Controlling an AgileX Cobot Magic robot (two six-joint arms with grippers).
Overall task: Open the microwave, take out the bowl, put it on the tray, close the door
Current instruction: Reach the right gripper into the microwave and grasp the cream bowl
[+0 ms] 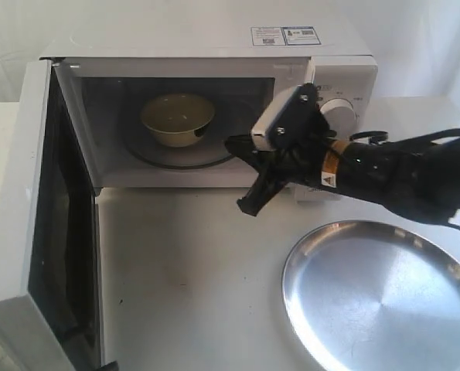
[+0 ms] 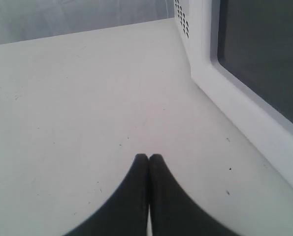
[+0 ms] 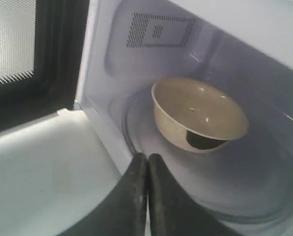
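The white microwave [image 1: 214, 42] stands at the back with its door [image 1: 56, 232] swung wide open to the left. Inside, the cream-white bowl [image 1: 177, 117] sits upright on the glass turntable [image 3: 244, 191]. My right gripper [image 1: 247, 207] is shut and empty, low in front of the opening, its tips [image 3: 148, 156] at the cavity's front edge, short of the bowl [image 3: 200, 113]. The steel tray [image 1: 384, 301] lies bare at the front right. My left gripper [image 2: 148, 156] is shut and empty just over the table beside the door's outer face [image 2: 264, 54]; the exterior view does not show it.
The open door juts toward the front along the left side. The two dials [image 1: 339, 112] are partly hidden behind my right arm [image 1: 400, 174]. White tabletop [image 1: 191, 294] stretches between the door and the tray.
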